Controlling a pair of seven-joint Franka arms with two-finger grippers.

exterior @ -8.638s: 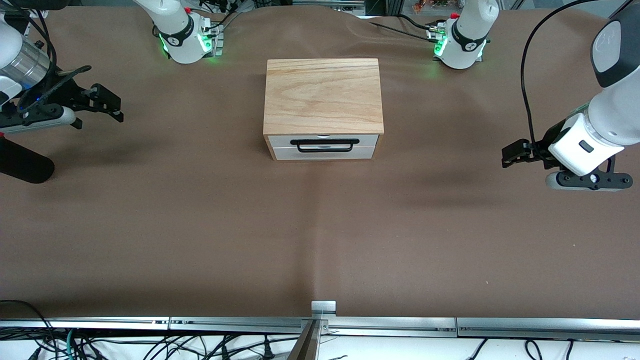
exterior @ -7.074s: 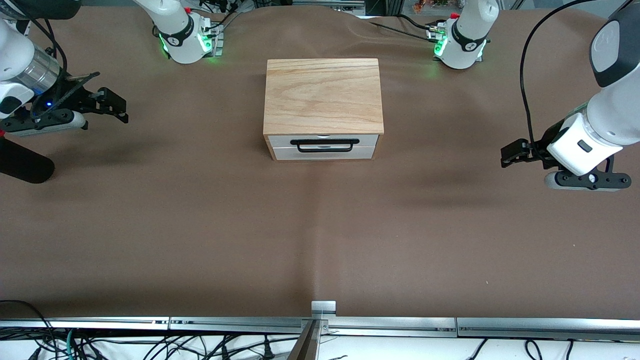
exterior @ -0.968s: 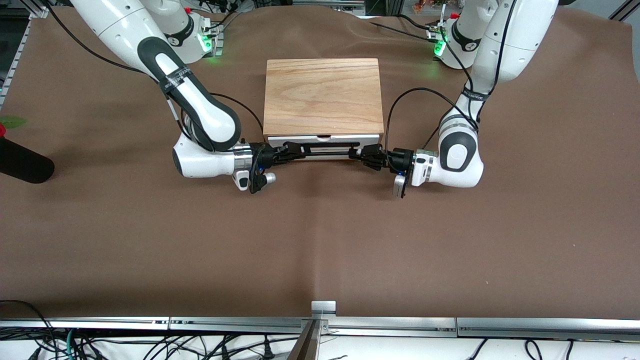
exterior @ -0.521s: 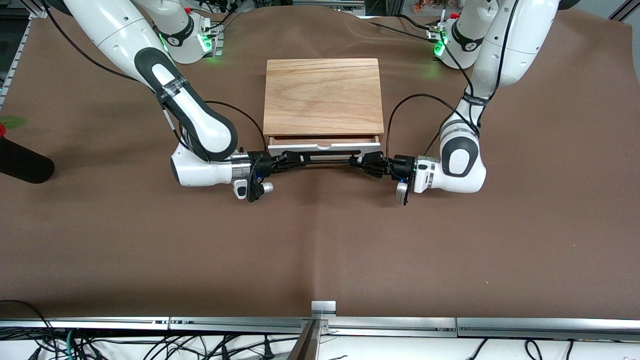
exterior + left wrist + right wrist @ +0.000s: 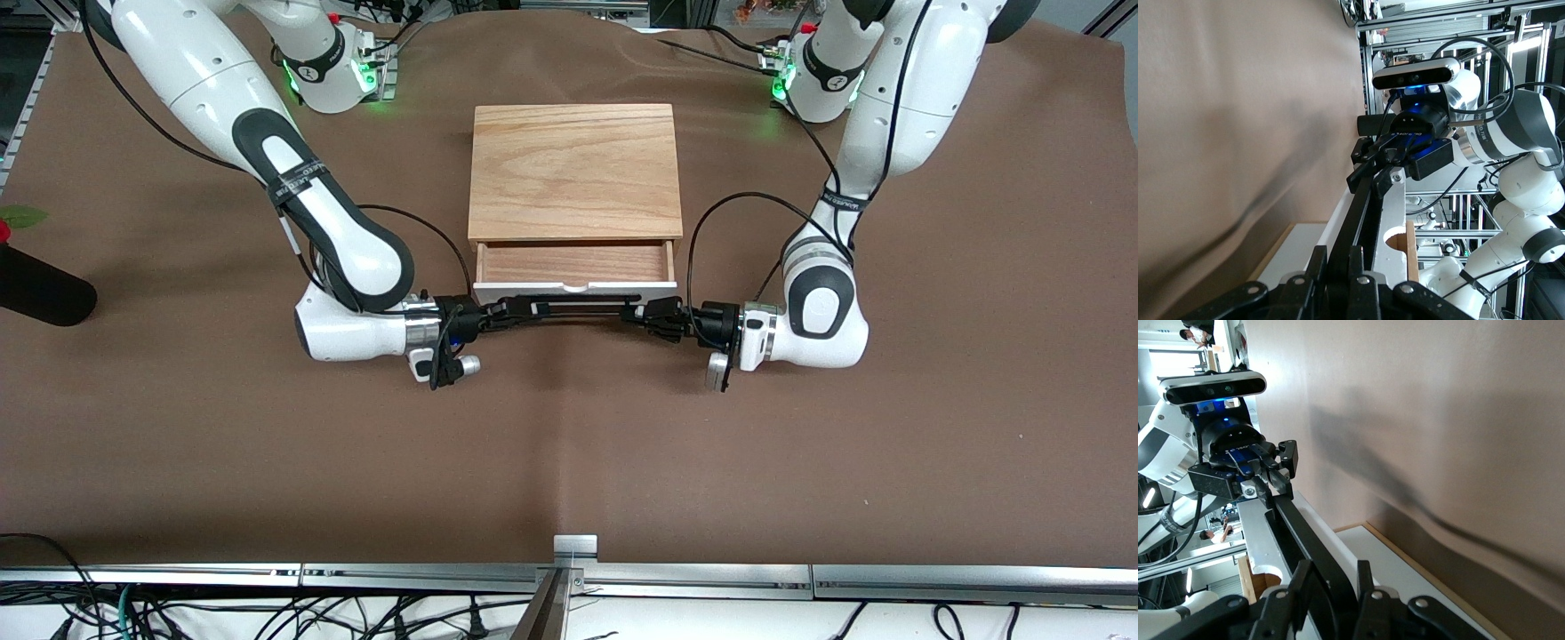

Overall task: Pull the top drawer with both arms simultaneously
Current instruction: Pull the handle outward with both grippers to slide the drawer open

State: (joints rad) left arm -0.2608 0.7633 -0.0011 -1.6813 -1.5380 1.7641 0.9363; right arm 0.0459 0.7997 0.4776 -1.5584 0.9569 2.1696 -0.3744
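We see a wooden box [image 5: 574, 169] mid-surface [image 5: 569, 444]. Its top drawer [image 5: 573, 267] is slid partly out toward the front camera, wood floor showing. Our left pincer [image 5: 642, 313] is clamped on one end of the black handle [image 5: 578, 307], and our right pincer [image 5: 508, 310] is clamped on its opposite end.

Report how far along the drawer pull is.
Done: both grippers shut on the black handle, the right gripper and left gripper at its ends. In hand: the top drawer is partly out, wood floor showing. Left: any remaining travel, then release.
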